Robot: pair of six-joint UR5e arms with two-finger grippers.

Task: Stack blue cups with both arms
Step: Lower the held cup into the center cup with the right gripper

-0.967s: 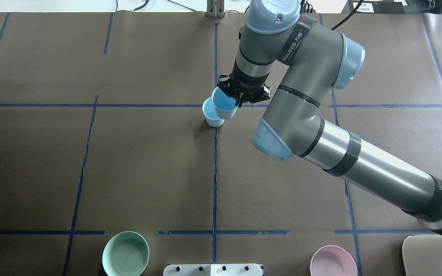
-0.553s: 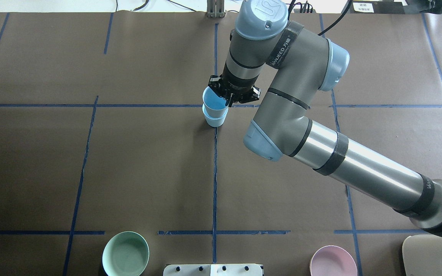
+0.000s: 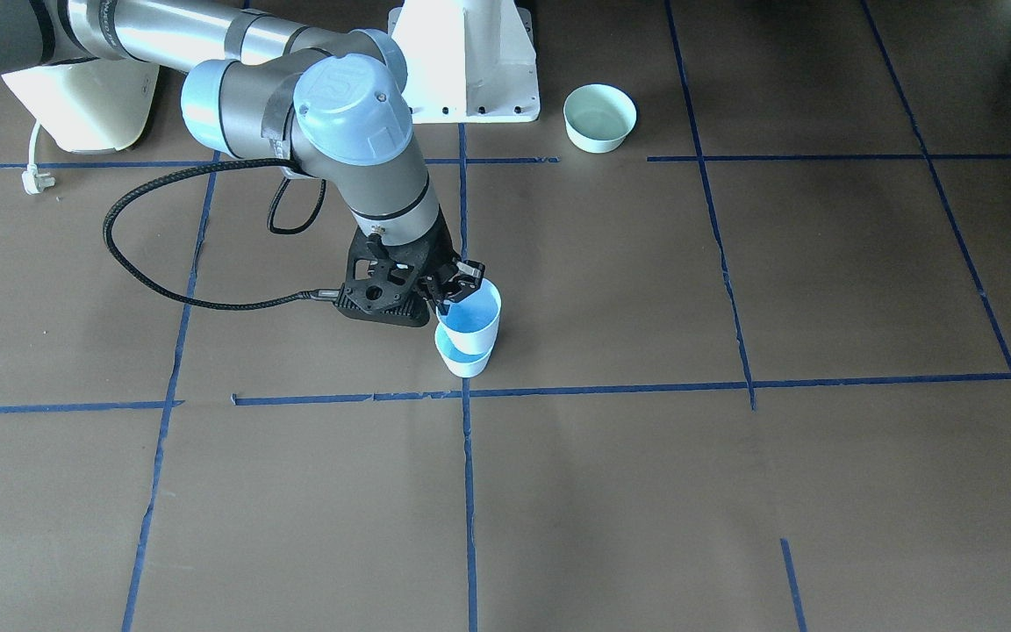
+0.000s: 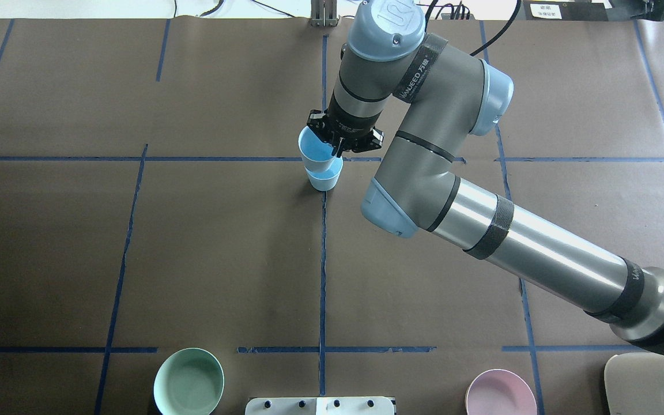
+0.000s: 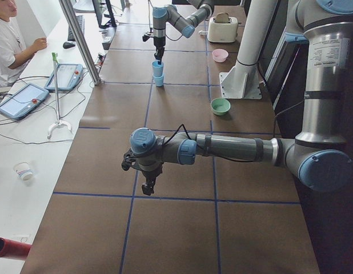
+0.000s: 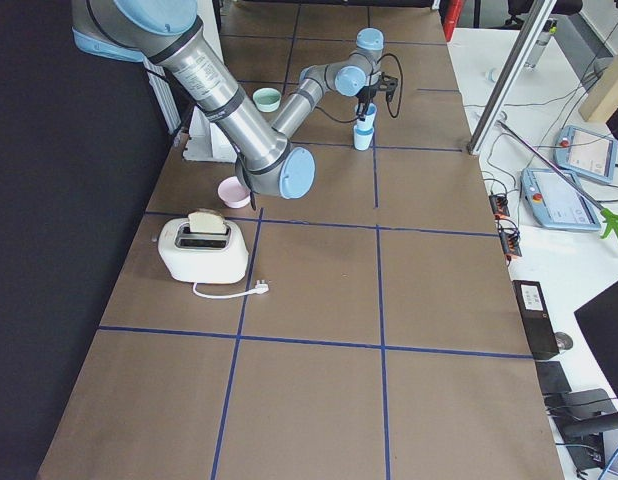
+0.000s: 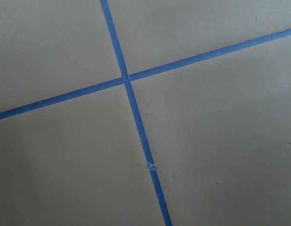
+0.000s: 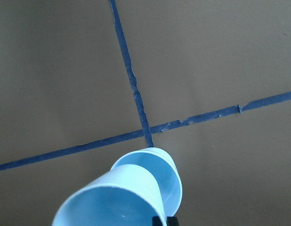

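The right pincer [image 4: 338, 151] grips the upper blue cup [image 4: 313, 151] at its 3 o'clock rim, base sunk in the lower blue cup [image 4: 325, 182] standing on the tabletop [image 4: 193, 242]; whether the left pincer [image 5: 147, 186] is clenched I cannot tell.

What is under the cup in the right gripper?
The other cup, upright on the table. The held cup, pinched by the right gripper, covers most of its mouth, so how deep it sits is hidden.
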